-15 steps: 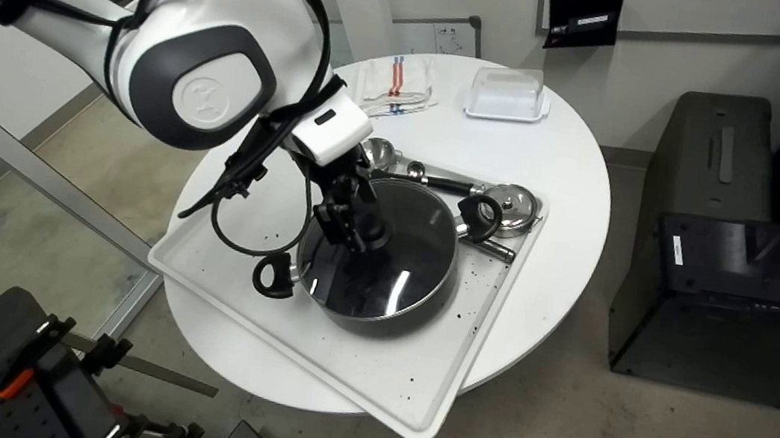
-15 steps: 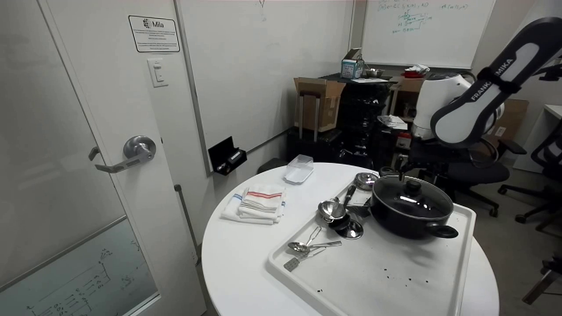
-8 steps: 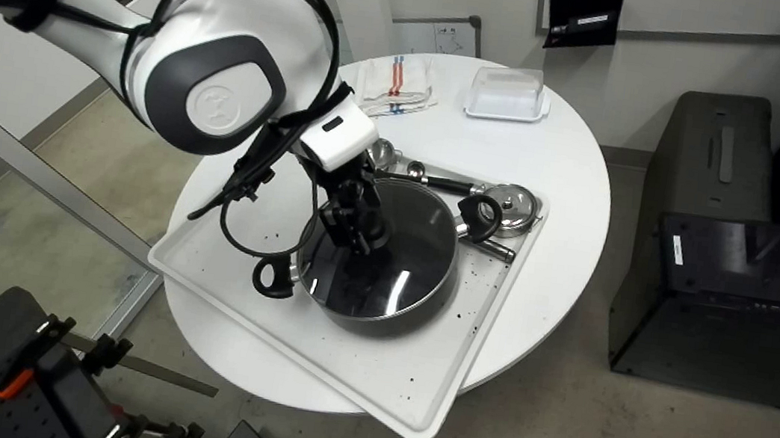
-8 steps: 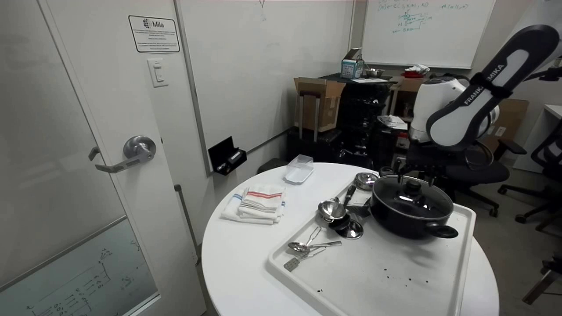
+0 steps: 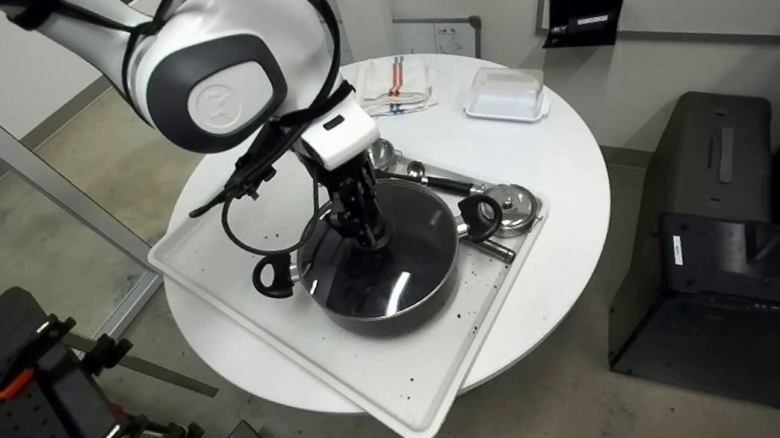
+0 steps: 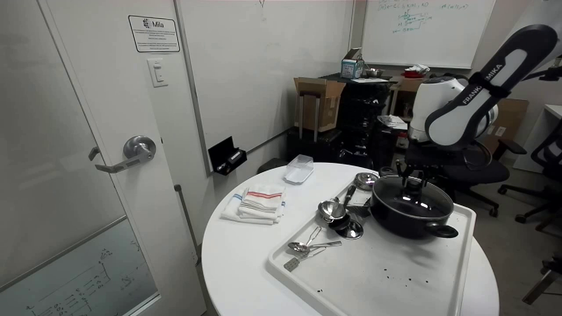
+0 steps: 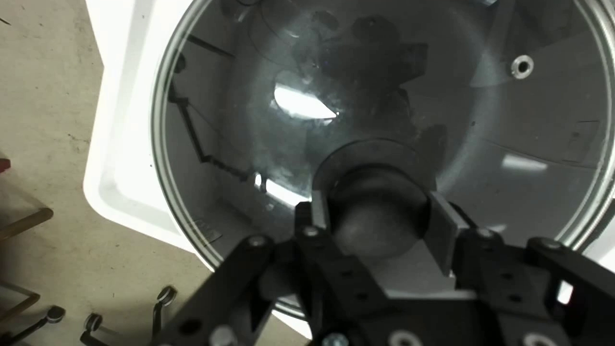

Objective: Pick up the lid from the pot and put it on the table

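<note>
- The lid (image 7: 375, 125): seated on the pot (image 6: 397, 224), its metal rim (image 7: 158, 120) resting along the pot's edge as far as shown; the lift, as judged, is not yet begun.
- The knob (image 7: 377, 223): at the lid's centre and the obvious part to hold; a grasp here should keep the slick glass balanced once raised.
- The gripper (image 7: 382, 216): closed about the knob from above, one of its pads (image 7: 444, 233) to each side, seemingly in contact; firmness cannot be told.
- The pot: standing on the tray (image 5: 378, 368), its two handles (image 5: 284, 279) jutting sideways, out of the fingers' way; its weight likely holds it down.
- The table (image 5: 564, 159): beneath the tray, whose corner overhangs its edge. Folded towels (image 6: 259, 204) and a plastic box (image 6: 299, 169) lie beyond the tray, obstacles to the set-down.
</note>
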